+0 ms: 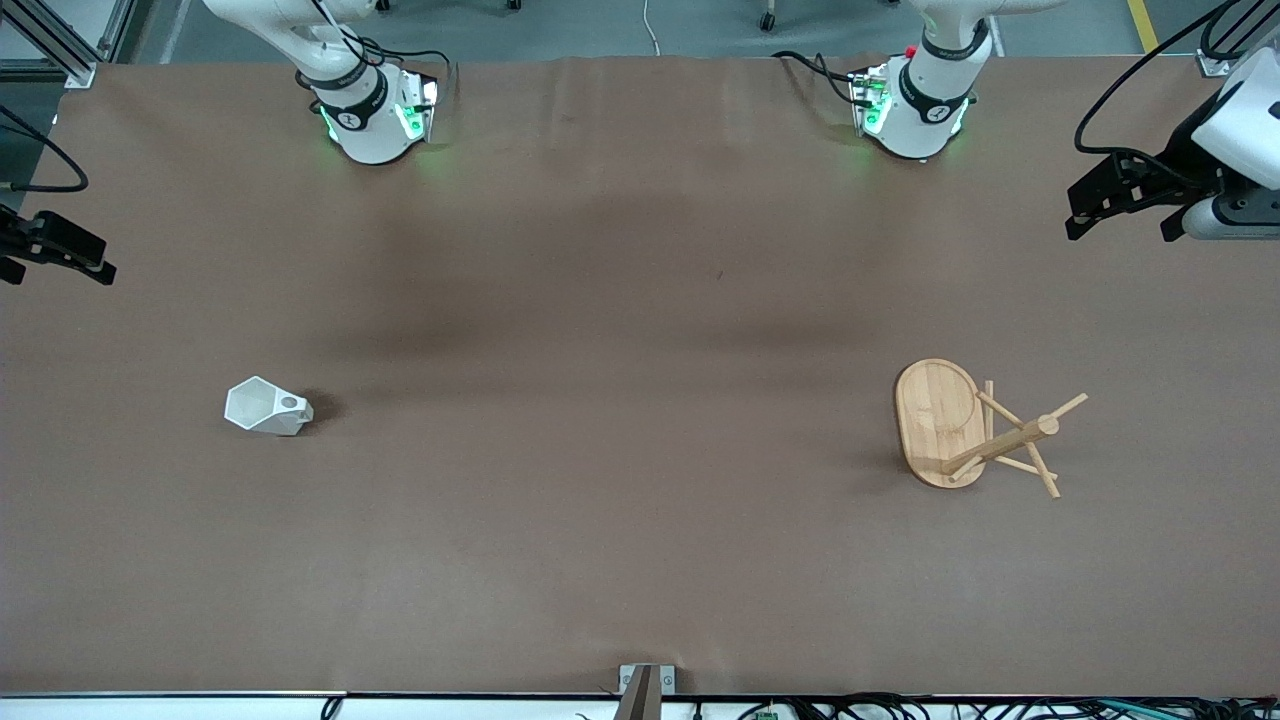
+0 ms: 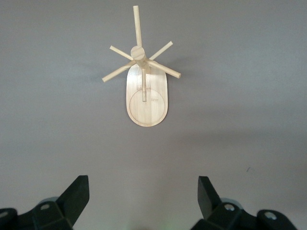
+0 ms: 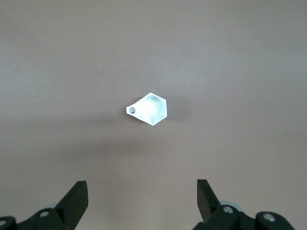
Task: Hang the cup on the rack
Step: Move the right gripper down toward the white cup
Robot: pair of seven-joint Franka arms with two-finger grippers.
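Sits white and faceted, the cup [image 1: 266,406], toward the right arm's end, well apart from the rack [image 1: 975,430]. Looks light, rigid, slick, chippable; best pinched across the rim wall, leaving the pierced handle tab free. No readable writing. Hover spread wide, left gripper [image 2: 142,199] and right gripper [image 3: 142,199].

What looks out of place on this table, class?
Nothing stands out: the rack stands upright toward the left arm's end, the cup sits alone toward the right arm's end, untouched.
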